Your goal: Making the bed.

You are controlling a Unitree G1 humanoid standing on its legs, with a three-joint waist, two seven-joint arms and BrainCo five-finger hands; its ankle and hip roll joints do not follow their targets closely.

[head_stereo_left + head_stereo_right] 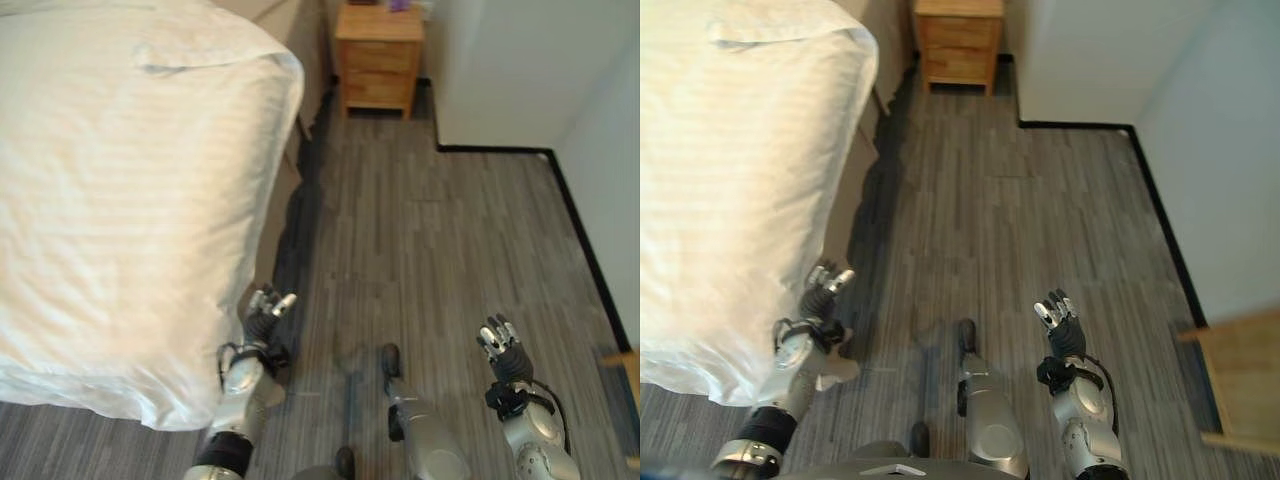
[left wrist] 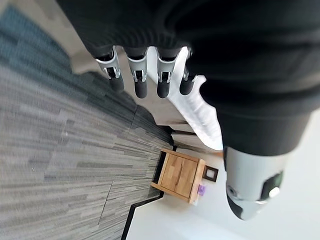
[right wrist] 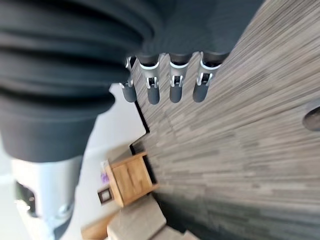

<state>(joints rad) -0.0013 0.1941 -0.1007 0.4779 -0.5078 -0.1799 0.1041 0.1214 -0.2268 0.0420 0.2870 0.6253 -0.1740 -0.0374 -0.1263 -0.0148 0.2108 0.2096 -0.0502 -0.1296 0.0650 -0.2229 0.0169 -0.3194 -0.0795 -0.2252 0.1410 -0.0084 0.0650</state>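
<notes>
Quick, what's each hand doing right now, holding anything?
Left hand: open, holding nothing, beside the white duvet.
Right hand: open, holding nothing, over the floor.

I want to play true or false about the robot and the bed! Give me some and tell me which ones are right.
1. The left hand is grabbing the white duvet. False: it hangs open beside the bed's edge, holding nothing.
2. The right hand is open over the grey floor. True.
3. A wooden nightstand stands beside the far end of the bed. True.
4. The duvet has slid onto the floor. False: it lies on the bed.
5. The nightstand is painted blue. False: it is light brown wood.
</notes>
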